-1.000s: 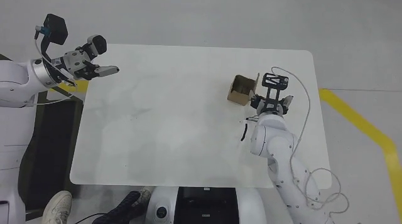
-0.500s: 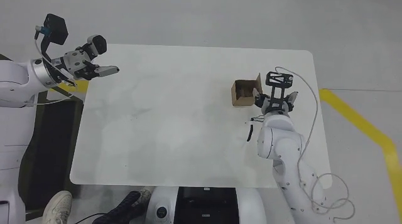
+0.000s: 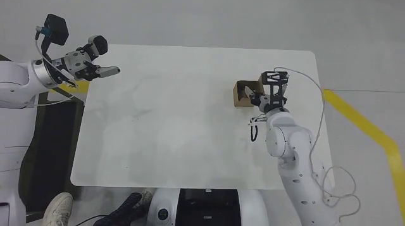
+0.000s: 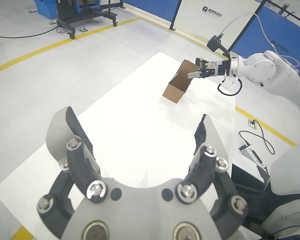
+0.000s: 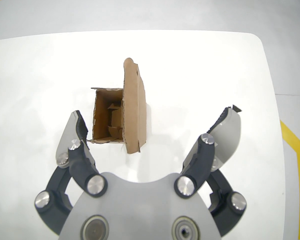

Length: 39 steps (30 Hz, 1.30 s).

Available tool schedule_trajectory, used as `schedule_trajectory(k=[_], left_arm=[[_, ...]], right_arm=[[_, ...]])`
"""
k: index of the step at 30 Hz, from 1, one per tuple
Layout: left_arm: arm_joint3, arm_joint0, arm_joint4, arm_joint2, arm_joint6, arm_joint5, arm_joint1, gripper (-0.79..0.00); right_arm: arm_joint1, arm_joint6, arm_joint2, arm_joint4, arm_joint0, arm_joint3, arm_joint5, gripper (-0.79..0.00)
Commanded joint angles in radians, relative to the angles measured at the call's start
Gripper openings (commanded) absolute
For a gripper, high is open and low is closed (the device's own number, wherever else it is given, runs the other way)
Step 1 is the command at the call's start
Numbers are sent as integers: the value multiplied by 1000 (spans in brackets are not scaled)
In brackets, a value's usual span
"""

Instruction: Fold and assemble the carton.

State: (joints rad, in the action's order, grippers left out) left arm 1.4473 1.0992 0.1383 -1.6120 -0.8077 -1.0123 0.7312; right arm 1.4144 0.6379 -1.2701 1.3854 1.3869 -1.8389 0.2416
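Observation:
A small brown carton (image 3: pixel 242 94) stands on the right half of the white table (image 3: pixel 177 137), its top open. In the right wrist view the carton (image 5: pixel 107 121) shows folded bottom flaps inside, and its lid flap (image 5: pixel 134 106) stands upright on one side. My right gripper (image 5: pixel 152 119) is open just above it, with the flap and part of the box between its fingers. From the left wrist view the right gripper (image 4: pixel 195 72) sits at the flap's upper edge. My left gripper (image 4: pixel 137 121) is open and holds nothing, at the table's far left corner (image 3: pixel 104 69).
A black cable loop (image 3: pixel 253 131) hangs from the right arm just above the table. Yellow floor lines (image 3: pixel 361 121) run past the table's right side. A wide bare stretch of table lies between the two arms.
The right gripper has shifted left over the carton's upright flap. The carton has turned from skewed to square with the table. The left arm has stayed still.

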Motion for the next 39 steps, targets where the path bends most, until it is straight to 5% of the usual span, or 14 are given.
schedule_trajectory(k=[1,7,9,11,24,39], left_arm=[[0,0,0,0,0,0,0,0],[0,0,0,0,0,0,0,0],[0,0,0,0,0,0,0,0],[0,0,0,0,0,0,0,0],[0,0,0,0,0,0,0,0],[0,0,0,0,0,0,0,0]], right_arm=[[-1,-15,-11,-24,0,17,-30,0],[-5,-47,-24,-57,-10,61,-101,-37],[-5,-59,-25,-57,-8,63,-102,-348],[-5,-68,-27,-61,-5,65,-97,-437],[-3,-81,-26,-89,-13,89,-80,-483],[-1,-40,-32,-135,-27,90,-35,-785]])
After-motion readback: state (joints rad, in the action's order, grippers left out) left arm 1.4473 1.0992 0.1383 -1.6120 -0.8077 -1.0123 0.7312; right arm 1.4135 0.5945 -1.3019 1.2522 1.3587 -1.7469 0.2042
